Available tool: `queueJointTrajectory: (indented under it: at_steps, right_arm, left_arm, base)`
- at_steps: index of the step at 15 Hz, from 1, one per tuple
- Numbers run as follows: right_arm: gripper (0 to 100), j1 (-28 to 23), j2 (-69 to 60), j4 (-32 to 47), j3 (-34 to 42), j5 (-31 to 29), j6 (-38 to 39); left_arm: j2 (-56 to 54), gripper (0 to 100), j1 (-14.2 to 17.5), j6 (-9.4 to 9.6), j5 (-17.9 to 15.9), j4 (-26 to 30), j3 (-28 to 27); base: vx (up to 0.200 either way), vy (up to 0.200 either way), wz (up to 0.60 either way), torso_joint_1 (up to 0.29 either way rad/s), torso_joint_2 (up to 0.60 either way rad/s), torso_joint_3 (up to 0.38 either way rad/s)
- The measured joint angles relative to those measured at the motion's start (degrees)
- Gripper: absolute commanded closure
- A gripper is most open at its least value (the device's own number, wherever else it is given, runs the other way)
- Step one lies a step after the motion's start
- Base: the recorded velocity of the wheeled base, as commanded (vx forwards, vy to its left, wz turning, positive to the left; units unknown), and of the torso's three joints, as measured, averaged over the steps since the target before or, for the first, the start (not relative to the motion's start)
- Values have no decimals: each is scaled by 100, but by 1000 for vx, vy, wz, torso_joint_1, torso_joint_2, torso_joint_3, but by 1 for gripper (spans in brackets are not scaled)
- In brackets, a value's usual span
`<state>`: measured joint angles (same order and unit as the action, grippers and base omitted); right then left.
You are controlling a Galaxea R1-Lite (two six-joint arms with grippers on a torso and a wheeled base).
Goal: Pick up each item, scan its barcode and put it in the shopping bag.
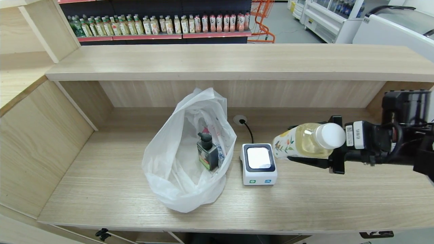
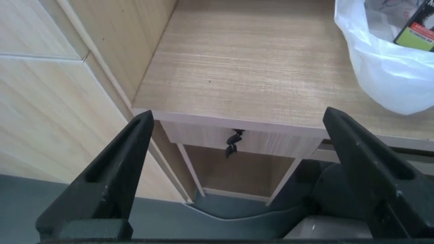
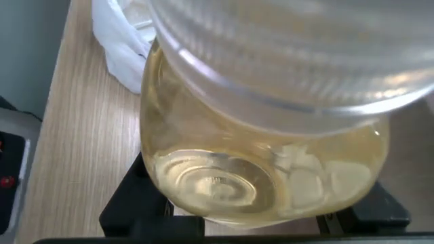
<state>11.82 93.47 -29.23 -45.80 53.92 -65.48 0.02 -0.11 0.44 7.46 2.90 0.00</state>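
We log right gripper [image 1: 300, 145] clamped on drink bottle [image 1: 307, 140] — its long axis tilted, scanner [image 1: 258, 163] just past the jaws; left gripper [image 2: 237, 176] agape.

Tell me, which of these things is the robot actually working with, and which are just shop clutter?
Job in hand: drink bottle in right pincer, scanner, shopping bag, pump bottle inside the bag.
Lying about: shelved drinks, orange cart, freezers.
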Motion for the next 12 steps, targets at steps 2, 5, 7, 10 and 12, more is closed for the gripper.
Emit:
queueJointTrajectory:
  at_steps: [2, 5, 7, 10, 12]
  right_arm:
    - [100, -20, 195, -29, 18, 66, -216]
    - [100, -11, 527, -284, 46, 273, -574]
    - [100, -4, 745, -495, 51, 350, -594]
    - [100, 60, 1045, -777, -30, 484, -596]
    - [100, 63, 1279, -1119, -100, 561, -585]
  left_arm:
    - [0, 0, 1, 0, -2, -1, 0]
    - [0, 0, 4, 0, -2, 0, 0]
    - [0, 0, 6, 0, -2, 0, 0]
    - [0, 0, 4, 0, -2, -1, 0]
    - [0, 0, 4, 0, 0, -1, 0]
  base:
    - [0, 0, 0, 0, 0, 0]
    - [0, 0, 0, 0, 0, 0]
    - [0, 0, 0, 0, 0, 0]
    - [0, 0, 0, 0, 0, 0]
    - [0, 0, 0, 0, 0, 0]
